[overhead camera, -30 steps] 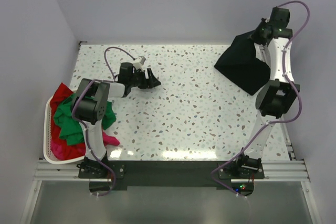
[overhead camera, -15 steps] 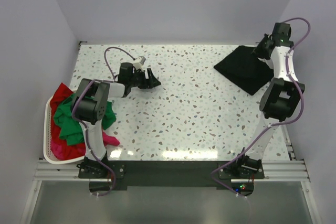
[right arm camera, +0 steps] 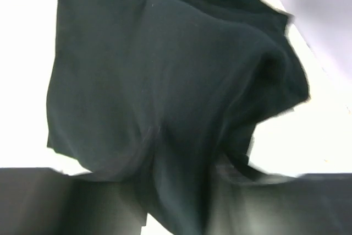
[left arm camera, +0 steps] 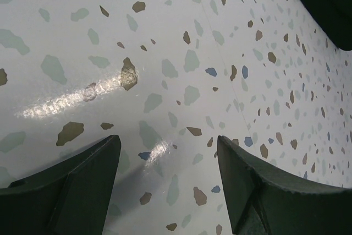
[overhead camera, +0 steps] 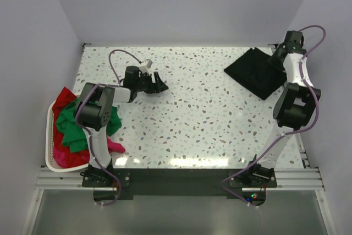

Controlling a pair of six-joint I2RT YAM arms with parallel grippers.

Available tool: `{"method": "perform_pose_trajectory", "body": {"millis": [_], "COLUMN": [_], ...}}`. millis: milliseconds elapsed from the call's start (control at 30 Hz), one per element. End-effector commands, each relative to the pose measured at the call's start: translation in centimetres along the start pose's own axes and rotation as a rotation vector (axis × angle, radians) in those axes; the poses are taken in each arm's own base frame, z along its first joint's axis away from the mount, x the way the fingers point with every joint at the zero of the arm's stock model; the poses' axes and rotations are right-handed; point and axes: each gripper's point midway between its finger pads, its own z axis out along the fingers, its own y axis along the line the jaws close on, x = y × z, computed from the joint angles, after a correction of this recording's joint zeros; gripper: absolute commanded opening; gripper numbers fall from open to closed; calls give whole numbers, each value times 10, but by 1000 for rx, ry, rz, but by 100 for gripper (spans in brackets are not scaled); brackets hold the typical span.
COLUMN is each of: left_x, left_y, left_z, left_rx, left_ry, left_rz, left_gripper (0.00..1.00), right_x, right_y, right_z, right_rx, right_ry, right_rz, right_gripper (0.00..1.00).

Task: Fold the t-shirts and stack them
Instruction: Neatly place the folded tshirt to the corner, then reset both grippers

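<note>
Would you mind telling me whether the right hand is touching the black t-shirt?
Touching. The right wrist view shows the black t-shirt running down into the right hand, which is opening to let it go.

This is a robotics lab test cell. Two white-and-black jointed robot arms, the left [overhead camera: 96,114] and the right [overhead camera: 294,105], are bolted to a silver aluminium rail [overhead camera: 60,179] at the near edge of a white speckled terrazzo-pattern table [overhead camera: 209,114]. Plain pale lilac panel walls [overhead camera: 181,4] box the table in on three sides.
</note>
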Motion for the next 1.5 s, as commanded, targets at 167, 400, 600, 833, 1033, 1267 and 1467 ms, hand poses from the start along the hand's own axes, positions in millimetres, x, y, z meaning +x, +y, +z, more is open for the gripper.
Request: {"method": "perform_pose_trajectory", "body": {"millis": [167, 400, 600, 833, 1033, 1267, 1467], "left_x": [-31, -54, -82, -94, -87, -75, -77], "left_y": [-7, -35, -57, -70, -71, -61, -60], "left_z": [-30, -59, -111, -182, -217, -239, -249], "left_rx": [-121, -159, -259, -397, -469, -539, -559], "left_ry": [-111, -200, -339, -494, -555, -580, -609], "left_rz": [75, 117, 151, 160, 160, 144, 143], "left_gripper": [76, 76, 77, 81, 83, 84, 84], "right_x": [-20, 1, 50, 117, 147, 153, 149], "right_y": [-43, -39, 10, 92, 104, 103, 103], "right_z": [-58, -103, -145, -197, -214, -222, -223], "right_rx": [216, 126, -95, -540, -691, -726, -723], "right_ry": [-147, -233, -268, -255, -232, -243, -258], "right_rz": [0, 23, -72, -171, -228, -239, -233], "right_gripper": [93, 99, 99, 99, 99, 99, 99]}}
